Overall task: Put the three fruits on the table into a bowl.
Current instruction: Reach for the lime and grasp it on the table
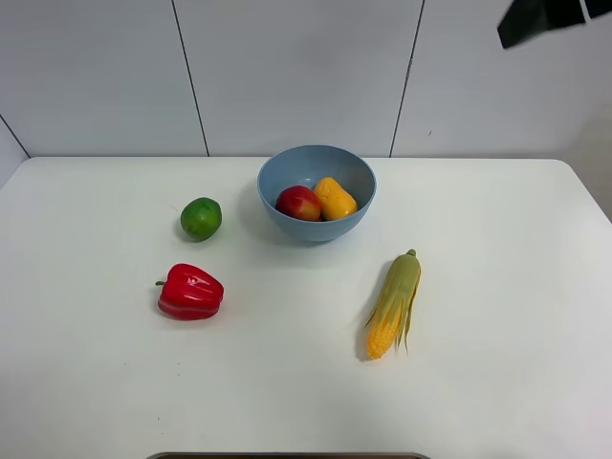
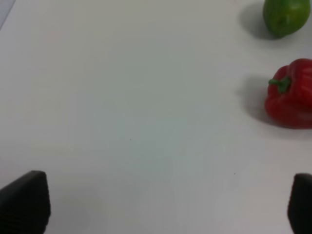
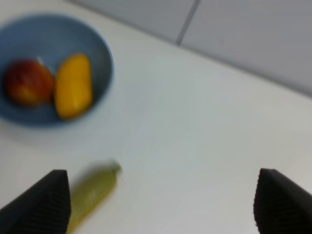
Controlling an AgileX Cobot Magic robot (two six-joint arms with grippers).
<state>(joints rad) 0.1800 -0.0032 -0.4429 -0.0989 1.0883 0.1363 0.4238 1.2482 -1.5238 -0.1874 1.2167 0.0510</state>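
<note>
Exterior high view has the light-blue bowl (image 1: 271, 172) sitting toward the back middle of the white table (image 1: 96, 382). Two of the three fruits are already in it: the glossy red fruit (image 1: 298, 203) and the yellow-orange oblong fruit (image 1: 335, 198), lying side by side and touching.

The green lime (image 1: 201, 218) isn't in yet. It sits on the tabletop near the bowl, on the left-arm side, not touching it. Nearer the front edge than the lime is the red bell pepper (image 1: 190, 292), lying on its side. The corn cob (image 1: 394, 304) lies on the other side, out in front of the bowl, with its husk end pointing back toward it.

Left wrist view: the left gripper (image 2: 163, 204) hangs over bare tabletop with its fingers spread wide and gripping nothing. The lime and pepper are off to one edge of the shot, well apart from the fingers.

Right wrist view is pretty blurry, but the right gripper (image 3: 161, 202) is also spread wide with nothing held. The bowl with both fruits is out ahead of it, and the corn's husk end shows close to one finger, though I can't tell whether they touch.
</note>
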